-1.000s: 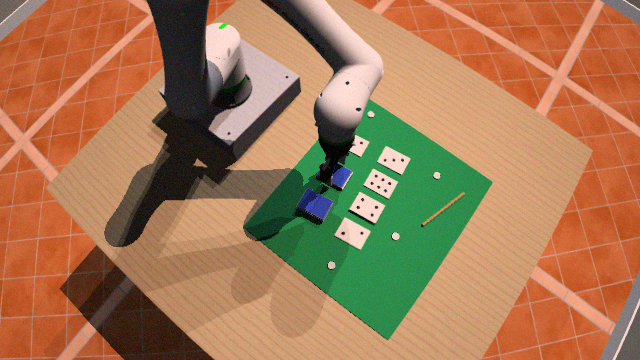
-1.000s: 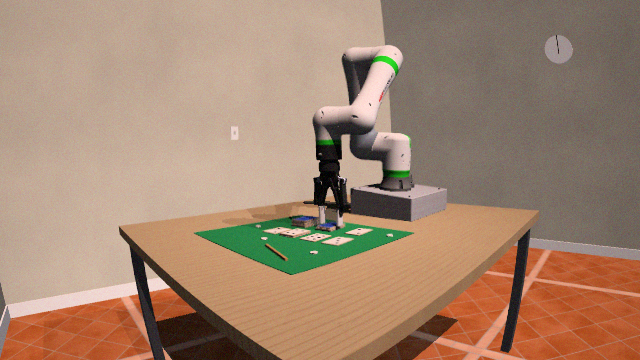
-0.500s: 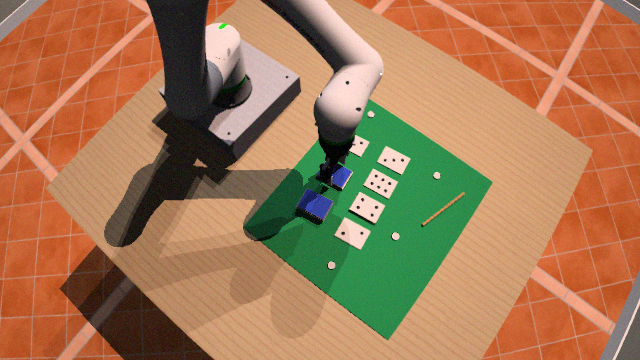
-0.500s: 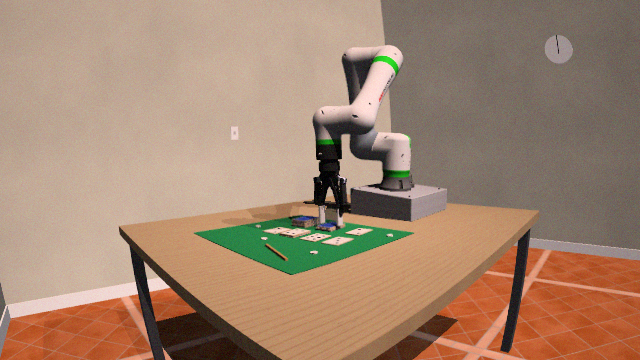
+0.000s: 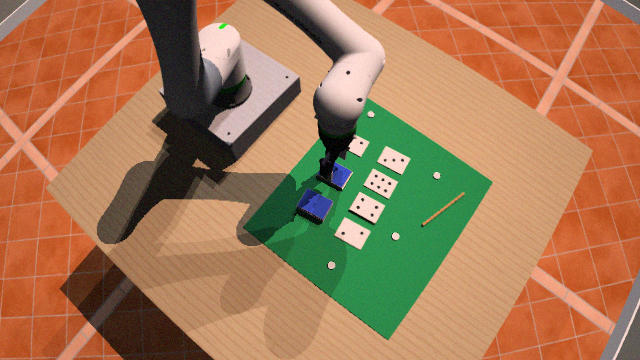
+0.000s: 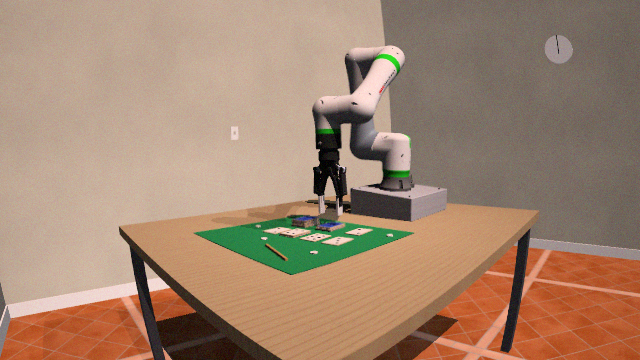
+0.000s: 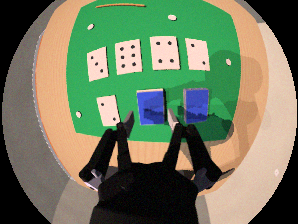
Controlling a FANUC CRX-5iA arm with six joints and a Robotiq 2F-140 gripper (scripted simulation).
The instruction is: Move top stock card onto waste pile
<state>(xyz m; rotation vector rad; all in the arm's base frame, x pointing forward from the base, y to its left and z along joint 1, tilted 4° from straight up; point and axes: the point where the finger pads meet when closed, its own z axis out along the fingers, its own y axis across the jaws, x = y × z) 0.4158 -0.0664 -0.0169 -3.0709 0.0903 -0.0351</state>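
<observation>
The face-down stock point(image 5: 315, 205) is a thick blue-backed stack on the green mat point(image 5: 380, 220). Beside it lies a thinner pile with a blue-backed card on top point(image 5: 338, 175), which also shows in the wrist view point(image 7: 150, 107). My gripper point(image 5: 327, 172) hangs straight over this thinner pile, a little above it in the side view point(image 6: 330, 210). The fingers stand apart on either side of the blue card, and nothing is held between them. The stock sits to the right in the wrist view point(image 7: 197, 106).
Several face-up pip cards lie in a row point(image 5: 380, 183), and one more point(image 5: 358, 145) lies beyond the gripper. A thin wooden stick point(image 5: 443, 209) and small white discs point(image 5: 395, 236) lie on the mat. The robot base point(image 5: 240, 105) stands at the table's back.
</observation>
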